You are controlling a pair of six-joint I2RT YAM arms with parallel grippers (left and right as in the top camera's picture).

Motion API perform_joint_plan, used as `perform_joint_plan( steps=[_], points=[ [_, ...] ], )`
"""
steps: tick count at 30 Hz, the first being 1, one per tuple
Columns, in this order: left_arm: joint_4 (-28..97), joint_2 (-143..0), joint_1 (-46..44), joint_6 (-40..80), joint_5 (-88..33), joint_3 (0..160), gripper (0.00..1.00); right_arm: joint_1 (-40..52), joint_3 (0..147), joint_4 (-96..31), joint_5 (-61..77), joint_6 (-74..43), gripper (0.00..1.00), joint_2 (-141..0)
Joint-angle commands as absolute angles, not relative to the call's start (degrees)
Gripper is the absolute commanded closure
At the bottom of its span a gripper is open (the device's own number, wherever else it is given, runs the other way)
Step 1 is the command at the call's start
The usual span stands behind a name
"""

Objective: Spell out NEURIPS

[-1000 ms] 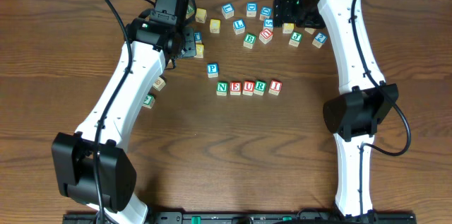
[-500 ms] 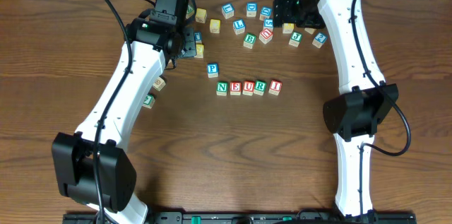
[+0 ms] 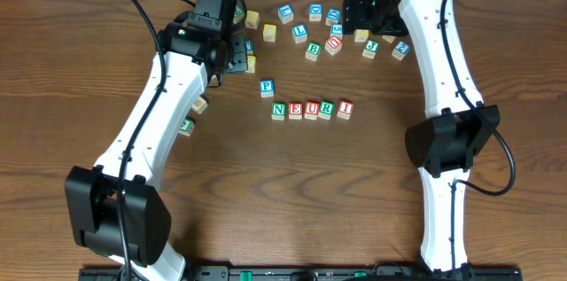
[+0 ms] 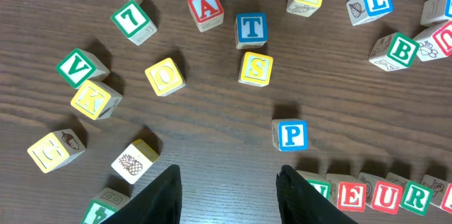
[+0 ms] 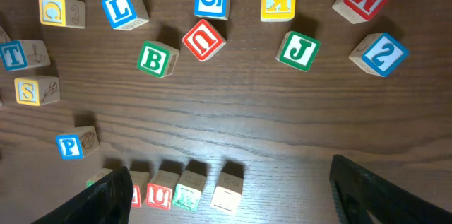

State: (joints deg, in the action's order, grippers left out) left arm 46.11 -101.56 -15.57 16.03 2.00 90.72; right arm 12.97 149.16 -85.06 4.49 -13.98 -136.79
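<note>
— Where are the letters lying?
— The row of small wooden letter cubes (image 3: 310, 110) reading N, E, U, R, I is sitting mid-table, with the blue-lettered wooden P cube (image 3: 267, 88) apart, near the N end.
— Your grippers?
— My left gripper (image 4: 229, 178) is hovering with fingers parted and empty. My right gripper (image 5: 229, 174) is spreading wide, pinching nothing.

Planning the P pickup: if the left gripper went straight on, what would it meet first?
Likely the blue P cube, just ahead of one finger of the left gripper; depth is unclear.
</note>
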Motion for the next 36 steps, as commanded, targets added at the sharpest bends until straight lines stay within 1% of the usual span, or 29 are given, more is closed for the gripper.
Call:
perform_joint_plan(
  steps=[1,12,18,36],
  points=[
    [46.2,-101.9,-15.6,15.5,1.9,91.0,0.57,13.2,148.9,-85.3,4.7,-13.9,0.16,-136.1],
    [46.2,-101.9,-15.6,15.5,1.9,91.0,0.57,13.2,148.9,-85.3,4.7,-13.9,0.16,-136.1],
    [46.2,-101.9,-16.1,17.8,1.9,91.0,0.57,13.2,148.9,-85.3,4.7,-13.9,0.16,-136.1],
    [46.2,-102.6,-16.9,17.8,1.9,91.0,0.57,13.2,148.9,-85.8,4.7,-13.9,0.16,-136.1]
  ],
)
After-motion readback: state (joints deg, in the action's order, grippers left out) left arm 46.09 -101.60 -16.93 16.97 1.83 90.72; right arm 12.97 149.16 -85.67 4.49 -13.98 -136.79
